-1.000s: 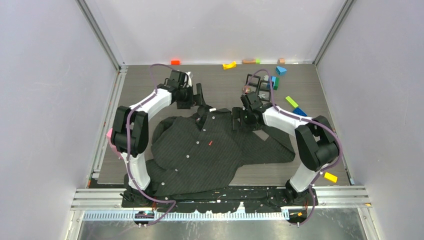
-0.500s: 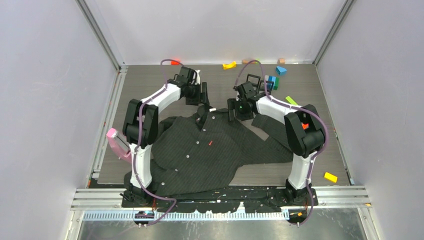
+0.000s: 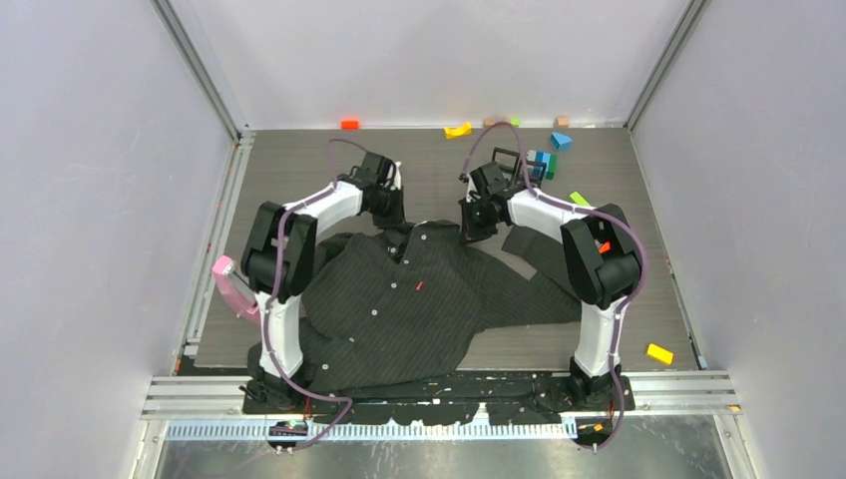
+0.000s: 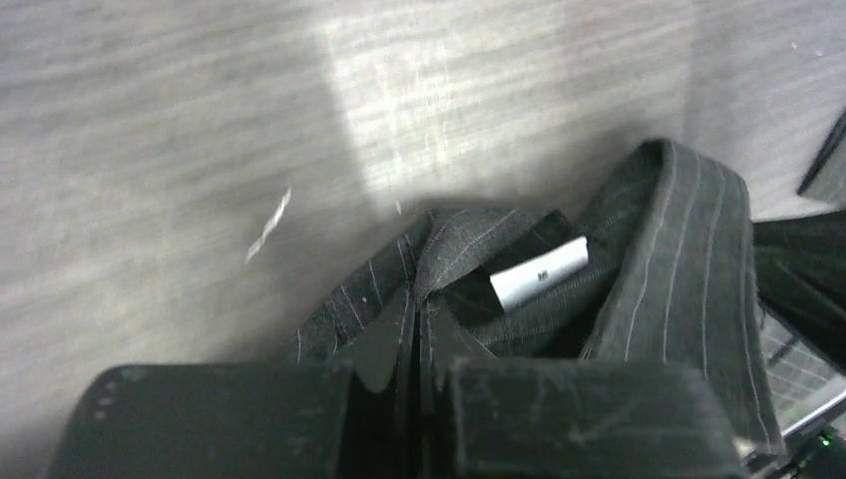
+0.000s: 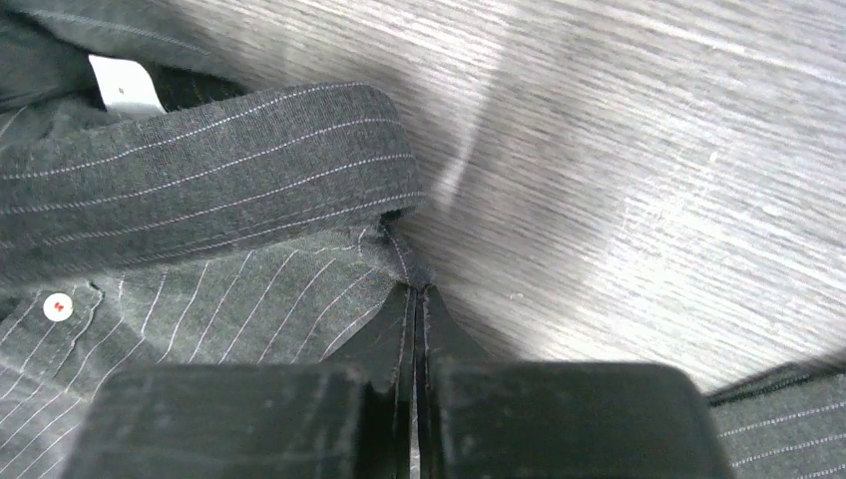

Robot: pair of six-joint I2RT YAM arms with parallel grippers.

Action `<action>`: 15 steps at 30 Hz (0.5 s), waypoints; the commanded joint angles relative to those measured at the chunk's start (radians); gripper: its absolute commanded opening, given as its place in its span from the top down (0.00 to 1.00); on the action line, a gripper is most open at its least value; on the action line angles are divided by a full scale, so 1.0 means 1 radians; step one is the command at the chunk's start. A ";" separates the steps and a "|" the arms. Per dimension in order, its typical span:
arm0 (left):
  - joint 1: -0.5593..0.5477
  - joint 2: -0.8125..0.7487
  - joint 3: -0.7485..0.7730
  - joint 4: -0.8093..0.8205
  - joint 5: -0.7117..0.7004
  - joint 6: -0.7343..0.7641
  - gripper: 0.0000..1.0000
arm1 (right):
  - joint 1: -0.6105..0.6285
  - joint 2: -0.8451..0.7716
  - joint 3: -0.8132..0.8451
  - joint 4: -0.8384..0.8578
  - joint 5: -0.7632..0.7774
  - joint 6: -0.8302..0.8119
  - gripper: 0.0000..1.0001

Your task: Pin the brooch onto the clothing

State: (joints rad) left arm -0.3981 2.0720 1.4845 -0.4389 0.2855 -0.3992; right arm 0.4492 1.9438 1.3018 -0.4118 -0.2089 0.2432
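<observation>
The clothing (image 3: pixel 399 299), a dark pinstriped button-up shirt, lies spread on the table with its collar (image 3: pixel 414 235) toward the far side and a tiny red brooch (image 3: pixel 420 286) on the chest. My left gripper (image 3: pixel 392 216) is at the collar's left side. In the left wrist view it (image 4: pixel 419 299) is shut on a fold of fabric beside the white neck label (image 4: pixel 539 271). My right gripper (image 3: pixel 473 226) is at the collar's right side, shut (image 5: pixel 419 291) on the shirt's edge just below the collar band (image 5: pixel 200 180).
Coloured blocks lie along the far edge: orange (image 3: pixel 349 124), yellow (image 3: pixel 458 130), a blue-green cluster (image 3: pixel 546 160) and a green piece (image 3: pixel 581 200). Another yellow block (image 3: pixel 658 353) sits at the near right. A pink object (image 3: pixel 231 282) lies left of the left arm.
Both grippers have gone from open to shut, each closing on the shirt beside the collar. The arms have drawn in toward the collar.
</observation>
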 commanded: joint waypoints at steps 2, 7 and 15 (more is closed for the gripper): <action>0.000 -0.341 -0.062 0.074 -0.089 -0.026 1.00 | -0.004 -0.188 0.019 -0.029 0.024 0.017 0.99; 0.001 -0.714 -0.084 0.062 -0.158 0.018 1.00 | 0.055 -0.497 0.087 -0.198 0.290 0.020 0.99; 0.001 -0.946 0.207 -0.222 -0.194 0.165 1.00 | 0.153 -0.844 0.262 -0.182 0.325 0.009 0.99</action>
State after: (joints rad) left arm -0.4019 1.1580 1.5871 -0.5056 0.1562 -0.3302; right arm 0.6067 1.1931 1.4807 -0.5819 0.0654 0.2600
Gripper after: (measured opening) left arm 0.014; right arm 0.022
